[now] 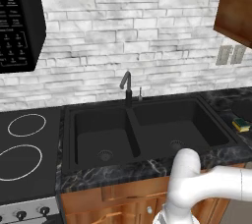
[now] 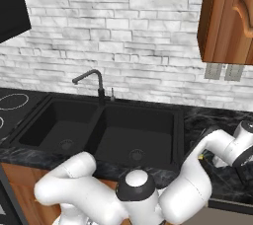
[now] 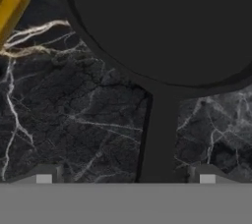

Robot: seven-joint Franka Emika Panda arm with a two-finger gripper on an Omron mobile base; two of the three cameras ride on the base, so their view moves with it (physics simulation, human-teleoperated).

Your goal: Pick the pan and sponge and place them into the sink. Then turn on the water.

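Observation:
In the hand view the round black pan (image 3: pixel 162 21) lies on the dark marble counter (image 3: pixel 74 120). Its straight black handle (image 3: pixel 160 134) runs down toward me. My gripper (image 3: pixel 125 178) hangs open just above the handle's end, one fingertip (image 3: pixel 44 178) on each side, touching nothing. The yellow sponge (image 3: pixel 11 3) with a green top lies at the upper left of that view. It also sits on the counter right of the sink as the sponge (image 1: pixel 241 125). The black double-basin sink (image 1: pixel 133 129) and its curved faucet (image 1: pixel 126 83) stand left of my hand. The water is out of view.
A black stovetop (image 1: pixel 24 144) with white-ringed burners lies left of the sink, under a microwave (image 1: pixel 17 21). Wooden wall cabinets (image 2: pixel 227 17) hang above the right counter. My white arm (image 2: pixel 197 179) reaches right across the counter's front edge.

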